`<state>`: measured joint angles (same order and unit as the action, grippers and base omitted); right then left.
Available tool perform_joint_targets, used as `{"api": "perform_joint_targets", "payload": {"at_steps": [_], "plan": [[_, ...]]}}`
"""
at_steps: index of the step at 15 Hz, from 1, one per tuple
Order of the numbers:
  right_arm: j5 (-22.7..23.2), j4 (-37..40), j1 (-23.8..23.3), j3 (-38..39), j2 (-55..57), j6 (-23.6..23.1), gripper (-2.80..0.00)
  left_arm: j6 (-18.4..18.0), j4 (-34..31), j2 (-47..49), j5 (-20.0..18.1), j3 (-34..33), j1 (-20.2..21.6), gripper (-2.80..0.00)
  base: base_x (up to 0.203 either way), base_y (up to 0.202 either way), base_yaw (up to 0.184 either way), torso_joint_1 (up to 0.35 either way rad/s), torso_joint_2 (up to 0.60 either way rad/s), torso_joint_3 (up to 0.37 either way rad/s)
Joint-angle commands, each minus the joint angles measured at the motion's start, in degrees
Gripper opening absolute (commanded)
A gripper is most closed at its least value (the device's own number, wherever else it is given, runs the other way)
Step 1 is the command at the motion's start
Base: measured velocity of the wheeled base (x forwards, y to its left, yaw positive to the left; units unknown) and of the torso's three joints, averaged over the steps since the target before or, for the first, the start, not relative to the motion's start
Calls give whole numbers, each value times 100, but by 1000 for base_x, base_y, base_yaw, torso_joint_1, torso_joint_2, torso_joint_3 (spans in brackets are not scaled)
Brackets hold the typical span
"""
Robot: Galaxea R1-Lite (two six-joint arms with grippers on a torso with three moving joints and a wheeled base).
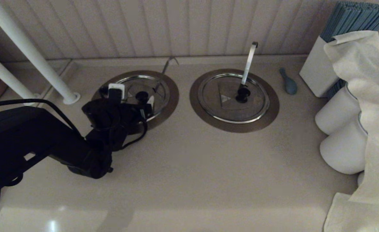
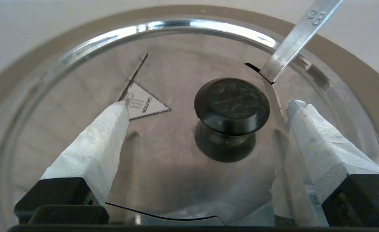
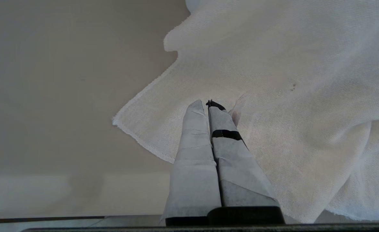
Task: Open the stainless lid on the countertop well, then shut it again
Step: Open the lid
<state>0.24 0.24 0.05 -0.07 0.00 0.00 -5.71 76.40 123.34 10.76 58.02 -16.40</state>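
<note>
Left arm reaches forward and inward from the left side, wrist bent down, the left gripper [image 1: 134, 96] low at its far end. In the left wrist view its taped fingers [image 2: 92, 151] stand wide apart, nothing between them touching either pad. The right gripper [image 3: 205, 104] hangs parked, taped fingers pressed flat together along their whole length.

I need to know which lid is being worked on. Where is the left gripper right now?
In the head view the left gripper hangs open over the stainless lid on the left, its fingers either side of the black knob.
</note>
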Motion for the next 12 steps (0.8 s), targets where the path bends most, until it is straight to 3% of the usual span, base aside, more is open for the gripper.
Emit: {"api": "perform_joint_targets", "payload": {"at_steps": [1,8,12], "plan": [[2,2,4,7,1,0,-280,-83,-3,66,13,6,20,0,0,0,0,0,0,0],[2,2,4,7,0,0,-280,-43,-17,-66,-3,-9,14,0,0,0,0,0,0,0],[2,2,4,0,2,0,-280,280,-169,-48,-4,-97,-250,0,0,0,0,0,0,0]]}}
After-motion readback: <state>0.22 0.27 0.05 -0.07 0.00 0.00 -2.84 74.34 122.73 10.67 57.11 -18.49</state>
